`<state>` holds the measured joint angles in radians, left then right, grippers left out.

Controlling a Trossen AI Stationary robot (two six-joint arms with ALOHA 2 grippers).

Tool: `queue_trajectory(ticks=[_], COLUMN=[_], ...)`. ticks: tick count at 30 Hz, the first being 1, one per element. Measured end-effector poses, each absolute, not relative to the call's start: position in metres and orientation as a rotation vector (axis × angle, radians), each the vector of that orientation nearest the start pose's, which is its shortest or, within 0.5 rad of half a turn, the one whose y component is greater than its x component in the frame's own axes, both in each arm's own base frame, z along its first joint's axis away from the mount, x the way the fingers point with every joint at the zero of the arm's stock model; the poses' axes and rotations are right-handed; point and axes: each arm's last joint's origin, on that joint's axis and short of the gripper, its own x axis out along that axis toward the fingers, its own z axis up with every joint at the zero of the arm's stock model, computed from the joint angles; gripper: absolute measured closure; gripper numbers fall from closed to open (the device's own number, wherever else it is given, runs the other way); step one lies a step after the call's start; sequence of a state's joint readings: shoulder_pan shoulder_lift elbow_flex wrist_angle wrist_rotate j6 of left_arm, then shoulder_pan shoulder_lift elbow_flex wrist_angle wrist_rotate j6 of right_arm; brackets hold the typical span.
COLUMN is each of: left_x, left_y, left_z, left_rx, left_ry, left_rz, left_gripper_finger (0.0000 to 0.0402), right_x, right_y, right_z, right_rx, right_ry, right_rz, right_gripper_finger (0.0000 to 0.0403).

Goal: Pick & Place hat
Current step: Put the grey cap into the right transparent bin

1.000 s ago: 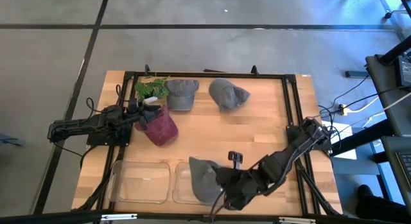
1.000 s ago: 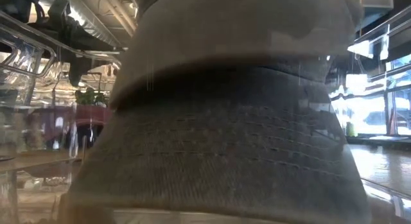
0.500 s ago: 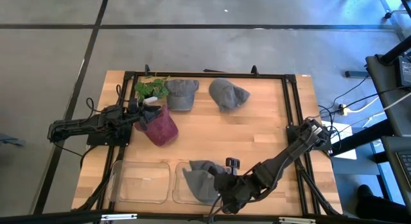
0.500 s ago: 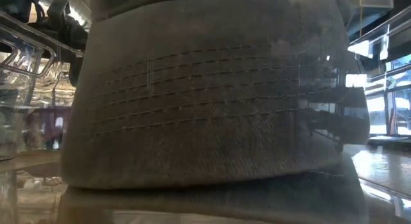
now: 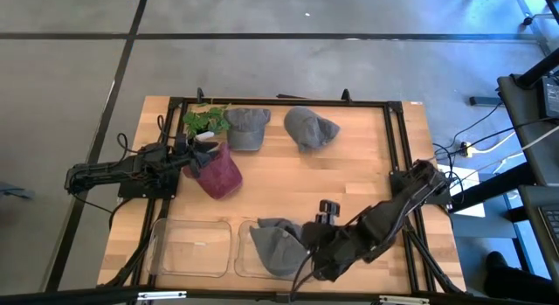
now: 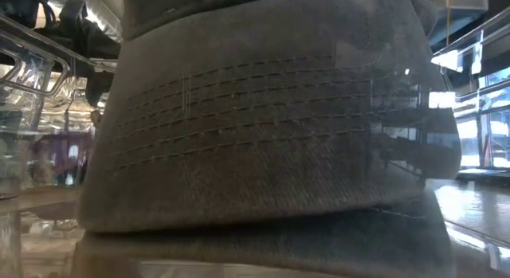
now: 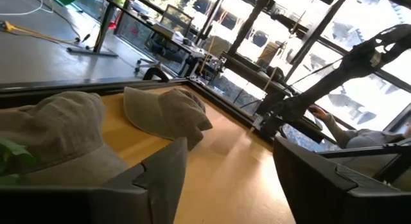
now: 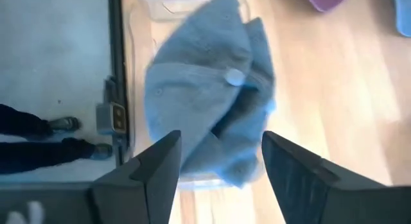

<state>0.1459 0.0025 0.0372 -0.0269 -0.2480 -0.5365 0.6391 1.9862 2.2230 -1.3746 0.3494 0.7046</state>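
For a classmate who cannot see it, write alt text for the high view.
A grey hat lies in a clear bin at the wooden table's near edge, with the right gripper open beside it. The left gripper rests by a maroon hat; two more grey hats and a plant sit behind.

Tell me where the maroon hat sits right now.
In the high view the maroon hat lies on the table's left side, below the plant, at the left gripper.
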Motion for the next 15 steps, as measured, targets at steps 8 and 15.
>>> queue_trajectory(ticks=[8,15], left_x=[0.094,0.094], left_y=[0.017,0.016], left_z=[0.174,0.173], left_rx=[-0.537,-0.554], left_ry=[-0.082,-0.073], left_rz=[0.260,0.227], left_gripper_finger=[0.0166,0.0166], right_x=[0.302,0.293], right_y=[0.184,0.129], right_z=[0.400,0.381], right_rx=[0.084,0.176], right_ry=[1.001,0.986], right_rz=[-0.139,-0.188], right_gripper_finger=[0.0183,0.0183])
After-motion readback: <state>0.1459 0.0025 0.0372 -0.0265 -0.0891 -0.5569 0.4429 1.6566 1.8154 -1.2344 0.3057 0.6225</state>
